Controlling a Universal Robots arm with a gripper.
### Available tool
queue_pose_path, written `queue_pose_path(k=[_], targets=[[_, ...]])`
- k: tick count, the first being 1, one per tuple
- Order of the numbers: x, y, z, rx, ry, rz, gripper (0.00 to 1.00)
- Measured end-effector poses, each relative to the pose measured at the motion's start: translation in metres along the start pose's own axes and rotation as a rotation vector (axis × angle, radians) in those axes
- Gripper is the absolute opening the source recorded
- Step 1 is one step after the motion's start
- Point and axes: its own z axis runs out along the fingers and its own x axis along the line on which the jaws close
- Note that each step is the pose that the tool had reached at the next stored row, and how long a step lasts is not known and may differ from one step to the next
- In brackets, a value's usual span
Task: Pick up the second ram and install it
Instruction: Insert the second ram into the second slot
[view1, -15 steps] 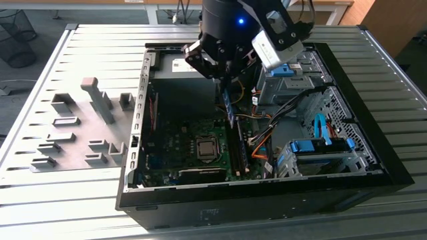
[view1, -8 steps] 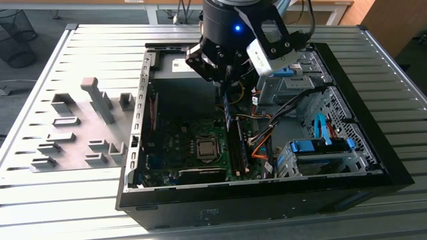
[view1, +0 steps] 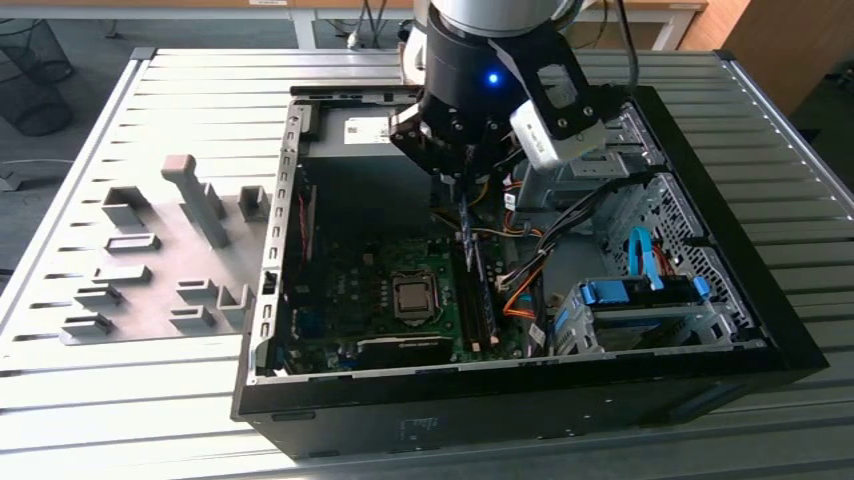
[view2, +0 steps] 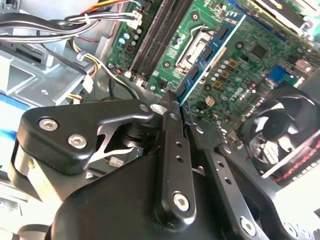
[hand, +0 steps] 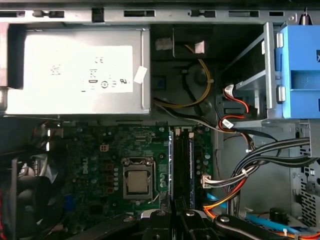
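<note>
Thin blue-green circuit-board RAM strip (view2: 207, 52), dark-chipped, pinched edgewise by black gripper (view2: 176, 107) above long black motherboard slots (view2: 157, 35); label unreadable.

Open computer case (view1: 747, 350) on slatted table (view1: 160, 400) beside grey fixture blocks (view1: 200, 205).

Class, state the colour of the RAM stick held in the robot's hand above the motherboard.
Blue-green, with dark chips. The RAM stick shows best in the second wrist view.
</note>
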Motion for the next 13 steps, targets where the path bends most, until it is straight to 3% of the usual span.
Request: queue_pose_path(k=[7, 13], targets=[[-0.0076, -0.0004, 0.0128, 0.0001, 0.0013, -0.025, 0.14], [-0.0079, -0.0012, 0.0237, 0.0001, 0.0017, -0.033, 0.14]])
